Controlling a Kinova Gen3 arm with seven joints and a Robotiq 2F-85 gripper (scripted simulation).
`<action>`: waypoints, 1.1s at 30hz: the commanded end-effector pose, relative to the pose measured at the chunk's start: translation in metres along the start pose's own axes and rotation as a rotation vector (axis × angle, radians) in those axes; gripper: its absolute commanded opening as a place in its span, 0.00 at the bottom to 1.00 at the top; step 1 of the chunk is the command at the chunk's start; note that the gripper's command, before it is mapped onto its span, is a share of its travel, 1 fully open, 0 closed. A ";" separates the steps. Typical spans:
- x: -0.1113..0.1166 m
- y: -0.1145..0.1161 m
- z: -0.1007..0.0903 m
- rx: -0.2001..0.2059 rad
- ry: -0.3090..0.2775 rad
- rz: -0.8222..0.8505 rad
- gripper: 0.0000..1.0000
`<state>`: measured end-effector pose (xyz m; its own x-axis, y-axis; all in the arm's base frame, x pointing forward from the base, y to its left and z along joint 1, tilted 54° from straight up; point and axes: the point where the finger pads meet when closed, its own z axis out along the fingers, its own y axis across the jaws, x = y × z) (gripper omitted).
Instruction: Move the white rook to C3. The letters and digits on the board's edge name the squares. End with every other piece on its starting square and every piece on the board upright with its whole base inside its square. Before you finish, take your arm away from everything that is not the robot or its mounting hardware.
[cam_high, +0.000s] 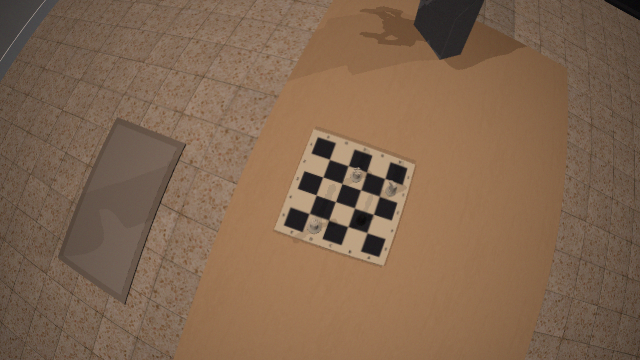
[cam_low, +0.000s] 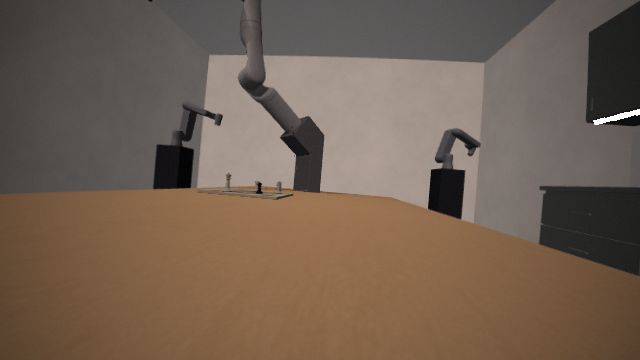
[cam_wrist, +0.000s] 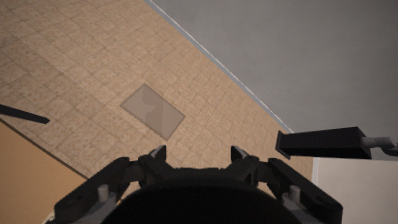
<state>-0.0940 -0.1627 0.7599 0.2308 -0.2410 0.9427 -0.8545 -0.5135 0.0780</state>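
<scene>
The chessboard (cam_high: 345, 196) lies flat in the middle of the wooden table. Three white pieces stand on it: one near the far middle (cam_high: 356, 175), one at the right (cam_high: 391, 189) and one at the near left (cam_high: 314, 226). They are too small to tell which is the white rook. A black piece (cam_high: 361, 218) stands on a dark square near the front. In the exterior view the left white piece (cam_low: 228, 181) is tall and the right one (cam_low: 278, 187) is short. My gripper (cam_wrist: 198, 152) is open and empty, high up, facing the floor and wall away from the board.
The arm (cam_low: 255, 75) rises from a dark pedestal (cam_low: 307, 160) at the table's far end. A grey mat (cam_high: 120, 207) lies on the tiled floor left of the table. Two other arms on pedestals stand by the back wall. A dark cabinet is at the right.
</scene>
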 end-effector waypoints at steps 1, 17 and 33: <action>0.000 0.000 -0.001 0.000 0.002 0.001 1.00; 0.000 0.000 -0.001 0.000 0.002 0.001 1.00; 0.000 -0.004 -0.007 0.002 0.011 0.023 1.00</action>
<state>-0.0917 -0.1564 0.7616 0.2106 -0.2446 0.9465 -0.8562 -0.5134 0.0578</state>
